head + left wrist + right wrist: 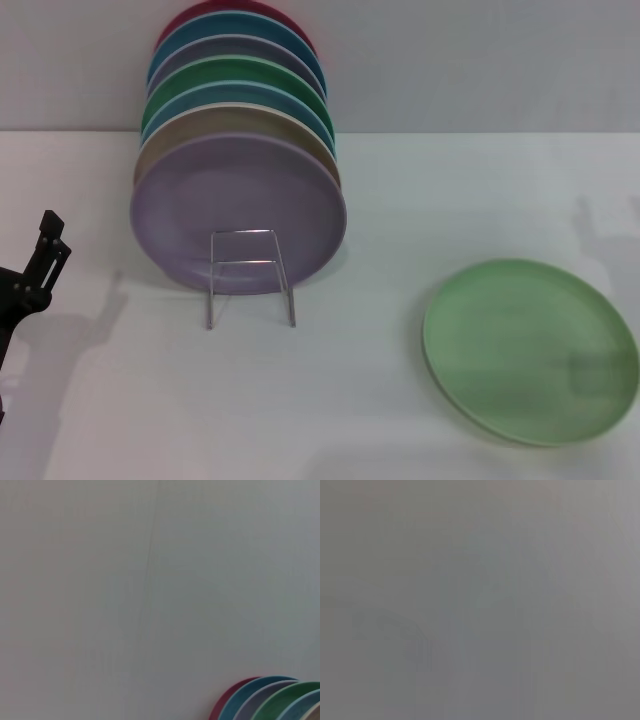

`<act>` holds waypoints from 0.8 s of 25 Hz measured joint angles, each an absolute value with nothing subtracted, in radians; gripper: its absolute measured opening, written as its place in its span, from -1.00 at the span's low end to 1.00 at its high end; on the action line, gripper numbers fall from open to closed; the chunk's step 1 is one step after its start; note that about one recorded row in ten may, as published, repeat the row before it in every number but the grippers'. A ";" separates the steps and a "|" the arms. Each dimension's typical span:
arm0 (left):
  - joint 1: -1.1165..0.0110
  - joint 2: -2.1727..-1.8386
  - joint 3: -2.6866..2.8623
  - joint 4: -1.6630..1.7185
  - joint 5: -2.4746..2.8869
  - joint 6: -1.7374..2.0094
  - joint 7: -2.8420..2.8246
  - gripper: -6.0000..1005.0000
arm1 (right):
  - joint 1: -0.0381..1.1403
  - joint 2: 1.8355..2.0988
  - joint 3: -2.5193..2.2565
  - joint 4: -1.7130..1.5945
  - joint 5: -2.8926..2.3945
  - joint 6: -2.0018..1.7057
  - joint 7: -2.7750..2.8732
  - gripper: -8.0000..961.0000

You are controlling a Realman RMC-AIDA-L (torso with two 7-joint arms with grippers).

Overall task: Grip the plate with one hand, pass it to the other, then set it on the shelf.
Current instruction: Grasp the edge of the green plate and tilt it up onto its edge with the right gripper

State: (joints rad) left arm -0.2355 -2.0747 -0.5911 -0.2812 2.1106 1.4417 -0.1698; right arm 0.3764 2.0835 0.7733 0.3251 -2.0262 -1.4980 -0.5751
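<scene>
The light pastel-green plate [530, 350] lies flat on the white table at the right front, with nothing touching it. The silver wire rack [245, 263] stands left of the middle and holds several plates upright. The lilac plate [238, 205] is the front one, and the rack's small wire loop sticks out in front of it. My left gripper [35, 265] is at the far left edge, raised, well away from the rack and from the green plate. My right gripper is out of view; the right wrist view shows only a plain grey surface.
Behind the lilac plate stand beige, blue, dark green, purple, teal and red plates [235, 95]. Their top edges show in the left wrist view [270, 700] against a plain wall [150, 580]. The white table [330, 400] runs back to the wall.
</scene>
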 joint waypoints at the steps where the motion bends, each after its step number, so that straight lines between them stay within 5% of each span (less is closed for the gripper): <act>1: -0.234 -2.074 -0.591 -0.282 2.111 1.442 -0.174 0.69 | 0.364 2.084 0.793 0.375 -2.026 -1.463 -0.603 0.52; 20: -0.236 -2.071 -0.591 -0.269 2.111 1.442 -0.172 0.69 | 0.079 2.076 1.273 1.261 -2.034 -0.168 -0.830 0.52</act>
